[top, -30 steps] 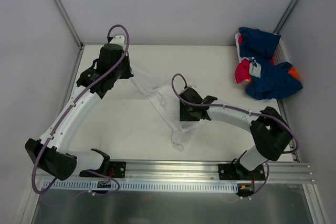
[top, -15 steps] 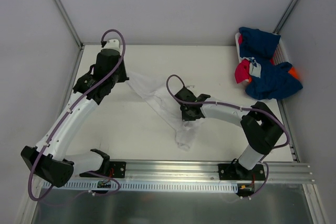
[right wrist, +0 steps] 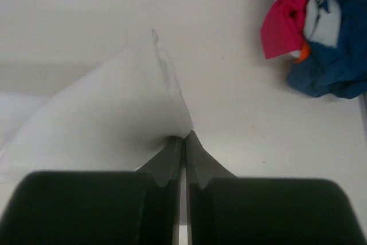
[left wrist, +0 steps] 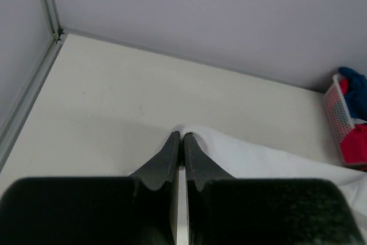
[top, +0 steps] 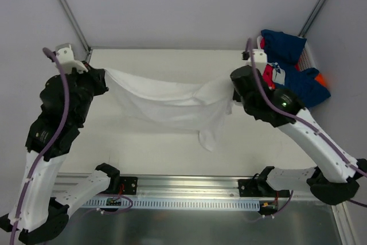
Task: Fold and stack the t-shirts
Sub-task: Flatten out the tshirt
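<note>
White shirt (top: 172, 104) aloft, navy pile (top: 295, 84) well apart

Holds the left arm (top: 63, 101) raised at the far left, left jaws pressed together on an edge of the white t-shirt (top: 166, 104). Holds the right arm (top: 269, 98) raised well apart on the right, right jaws likewise clamped on the cloth's other end.

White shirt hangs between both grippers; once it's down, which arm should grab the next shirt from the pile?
Right, probably. The right gripper sits beside the pile of navy and red shirts; the left gripper is on the opposite side. Both are shut on the white shirt.
</note>
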You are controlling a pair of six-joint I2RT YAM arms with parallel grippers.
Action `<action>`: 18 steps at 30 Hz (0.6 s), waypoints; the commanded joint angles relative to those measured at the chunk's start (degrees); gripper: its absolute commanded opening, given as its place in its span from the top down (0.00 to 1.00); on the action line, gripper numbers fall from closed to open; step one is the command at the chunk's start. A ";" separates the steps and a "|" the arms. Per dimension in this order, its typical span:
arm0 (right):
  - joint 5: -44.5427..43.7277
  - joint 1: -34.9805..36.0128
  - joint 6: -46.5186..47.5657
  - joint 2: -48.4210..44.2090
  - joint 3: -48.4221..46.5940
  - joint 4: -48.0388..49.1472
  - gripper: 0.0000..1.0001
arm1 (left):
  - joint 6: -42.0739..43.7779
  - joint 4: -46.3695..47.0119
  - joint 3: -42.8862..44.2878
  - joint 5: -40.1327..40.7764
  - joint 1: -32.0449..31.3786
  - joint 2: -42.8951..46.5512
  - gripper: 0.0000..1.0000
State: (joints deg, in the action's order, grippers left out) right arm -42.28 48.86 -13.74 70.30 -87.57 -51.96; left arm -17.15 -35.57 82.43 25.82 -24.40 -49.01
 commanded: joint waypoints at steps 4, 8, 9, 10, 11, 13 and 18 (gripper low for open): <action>-10.36 0.01 7.84 -8.51 -12.77 -12.71 0.99 | 2.12 -2.30 9.47 -11.73 -0.29 5.07 1.00; -10.28 0.01 13.19 -10.71 -23.39 -14.04 1.00 | -0.16 -6.52 17.75 -20.53 -0.21 4.19 1.00; -10.19 0.01 13.64 -10.80 -25.61 -14.13 0.99 | -0.69 -7.31 19.15 -22.20 -0.21 3.41 1.00; -9.49 -0.08 15.48 -10.71 -27.81 -14.30 1.00 | -1.30 -8.71 21.17 -23.96 -0.29 3.14 1.00; -9.05 0.01 16.36 -10.54 -31.92 -14.30 0.99 | -2.44 -9.16 21.80 -26.76 -0.21 2.96 1.00; -7.39 0.01 18.39 -9.84 -35.72 -14.57 0.99 | -3.41 -10.47 22.85 -28.89 -0.21 2.78 1.00; -6.14 0.09 20.41 -8.43 -41.28 -14.48 0.96 | -5.26 -11.62 21.90 -28.82 -0.29 2.96 1.00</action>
State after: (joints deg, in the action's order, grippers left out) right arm -48.62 48.86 2.22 60.23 -127.68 -64.66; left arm -20.25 -45.47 104.77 -0.60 -24.43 -44.75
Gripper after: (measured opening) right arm 0.040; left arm 0.017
